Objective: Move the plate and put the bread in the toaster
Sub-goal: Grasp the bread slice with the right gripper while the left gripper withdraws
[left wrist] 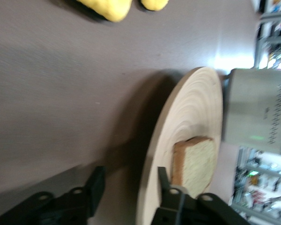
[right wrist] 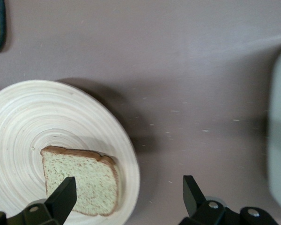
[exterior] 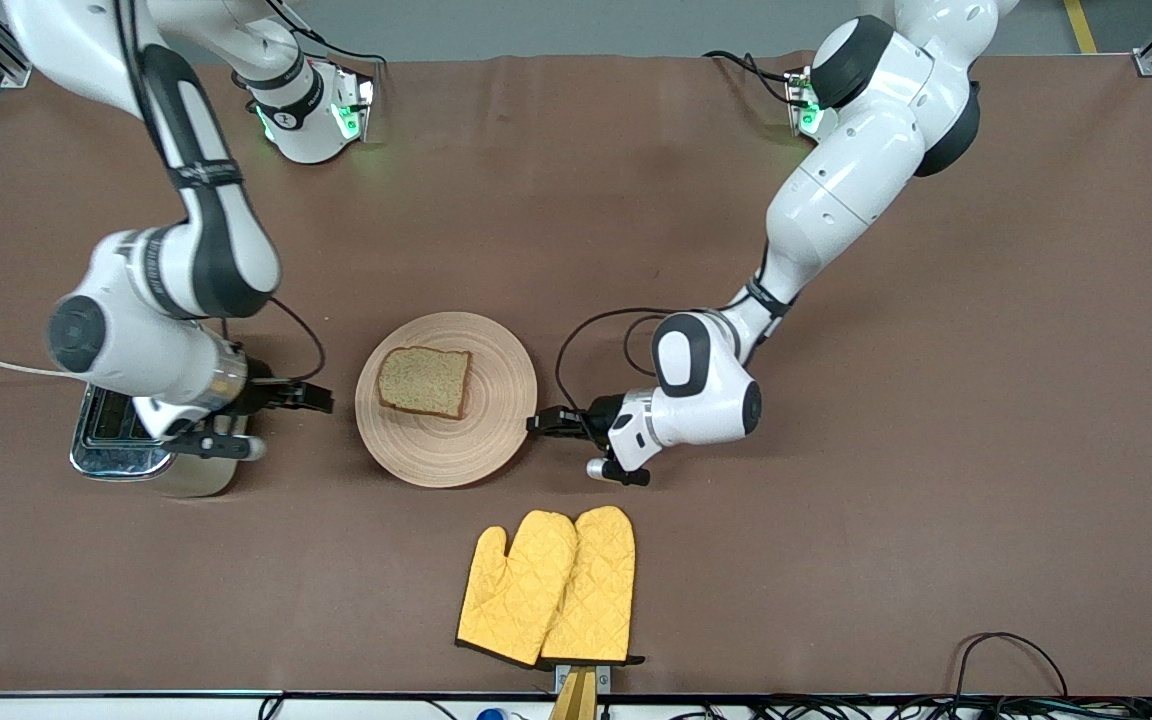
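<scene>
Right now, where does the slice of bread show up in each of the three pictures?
Front view: the bread lies on the plate at mid-table.
Left wrist view: the bread shows edge-on on the plate, just past the left claw.
Right wrist view: the bread lies low in the picture, on the plate.
Shared landmark: the plate.

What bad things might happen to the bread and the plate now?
1. The left gripper straddles the rim of the plate with open fingers. If it grips and pulls quickly, the bread, which lies loose on the plate, might slide off.
2. The right gripper hangs open between the toaster and the plate. If it comes down low as the plate moves that way, the plate might bump the gripper.
3. The yellow oven mitts lie nearer the front camera and could snag the plate.
</scene>
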Controlling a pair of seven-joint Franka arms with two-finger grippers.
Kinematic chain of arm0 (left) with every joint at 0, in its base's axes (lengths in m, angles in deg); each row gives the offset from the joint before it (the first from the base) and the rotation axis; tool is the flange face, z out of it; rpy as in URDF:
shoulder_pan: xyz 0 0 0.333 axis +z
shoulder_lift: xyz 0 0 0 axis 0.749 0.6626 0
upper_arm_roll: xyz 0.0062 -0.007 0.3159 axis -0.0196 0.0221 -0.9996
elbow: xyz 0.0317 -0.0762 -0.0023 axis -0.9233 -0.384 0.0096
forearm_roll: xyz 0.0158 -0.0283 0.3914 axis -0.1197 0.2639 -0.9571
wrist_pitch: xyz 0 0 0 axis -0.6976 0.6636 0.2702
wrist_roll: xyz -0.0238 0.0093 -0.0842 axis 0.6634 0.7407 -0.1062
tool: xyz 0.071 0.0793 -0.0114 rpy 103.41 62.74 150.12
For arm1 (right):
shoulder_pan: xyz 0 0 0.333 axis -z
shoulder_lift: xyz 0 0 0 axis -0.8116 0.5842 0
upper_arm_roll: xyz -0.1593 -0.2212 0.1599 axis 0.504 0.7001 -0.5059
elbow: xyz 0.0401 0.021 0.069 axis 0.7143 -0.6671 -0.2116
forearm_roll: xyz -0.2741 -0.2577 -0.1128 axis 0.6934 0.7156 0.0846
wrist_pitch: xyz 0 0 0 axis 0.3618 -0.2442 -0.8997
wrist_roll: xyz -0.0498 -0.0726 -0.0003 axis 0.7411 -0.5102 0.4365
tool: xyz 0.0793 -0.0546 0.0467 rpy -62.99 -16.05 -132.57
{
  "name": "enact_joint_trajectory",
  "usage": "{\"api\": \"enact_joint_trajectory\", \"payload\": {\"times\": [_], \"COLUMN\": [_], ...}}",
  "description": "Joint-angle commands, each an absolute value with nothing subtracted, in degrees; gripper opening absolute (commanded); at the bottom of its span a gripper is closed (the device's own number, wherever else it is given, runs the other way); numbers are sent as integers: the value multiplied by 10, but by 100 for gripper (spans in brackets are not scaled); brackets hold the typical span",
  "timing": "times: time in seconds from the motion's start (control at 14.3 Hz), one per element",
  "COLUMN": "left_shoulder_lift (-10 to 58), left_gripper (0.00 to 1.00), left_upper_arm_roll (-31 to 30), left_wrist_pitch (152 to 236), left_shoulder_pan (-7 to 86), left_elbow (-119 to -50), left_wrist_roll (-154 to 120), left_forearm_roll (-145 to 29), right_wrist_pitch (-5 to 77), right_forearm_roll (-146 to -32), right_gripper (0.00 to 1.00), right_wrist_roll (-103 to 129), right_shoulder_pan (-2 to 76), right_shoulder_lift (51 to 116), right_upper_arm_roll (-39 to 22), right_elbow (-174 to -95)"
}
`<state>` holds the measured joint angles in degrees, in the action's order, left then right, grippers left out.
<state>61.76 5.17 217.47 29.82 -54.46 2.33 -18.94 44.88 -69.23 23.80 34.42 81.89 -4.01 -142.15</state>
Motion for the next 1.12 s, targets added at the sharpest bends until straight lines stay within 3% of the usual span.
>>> {"api": "enact_joint_trajectory", "payload": {"times": [0.0,0.28,0.42,0.7,1.05], "left_shoulder_lift": [569,525,488,388,235], "left_gripper": [100,100,100,100,100], "left_upper_arm_roll": [19,19,17,16,-20], "left_wrist_pitch": [2080,1909,1854,1786,1749], "left_shoulder_pan": [340,446,478,517,522], "left_elbow": [-549,-521,-518,-519,-524], "left_wrist_roll": [-13,-7,13,35,7], "left_forearm_roll": [-279,-420,-470,-637,-709], "right_wrist_pitch": [501,512,514,514,513], "right_forearm_roll": [-704,-700,-700,-700,-694], "right_gripper": [100,95,77,58,54], "right_wrist_roll": [254,288,289,317,322], "right_shoulder_pan": [300,279,277,257,251], "right_shoulder_lift": [818,824,833,842,845], "right_upper_arm_roll": [-36,-34,-34,-34,-30], "right_elbow": [-1464,-1481,-1481,-1498,-1514]}}
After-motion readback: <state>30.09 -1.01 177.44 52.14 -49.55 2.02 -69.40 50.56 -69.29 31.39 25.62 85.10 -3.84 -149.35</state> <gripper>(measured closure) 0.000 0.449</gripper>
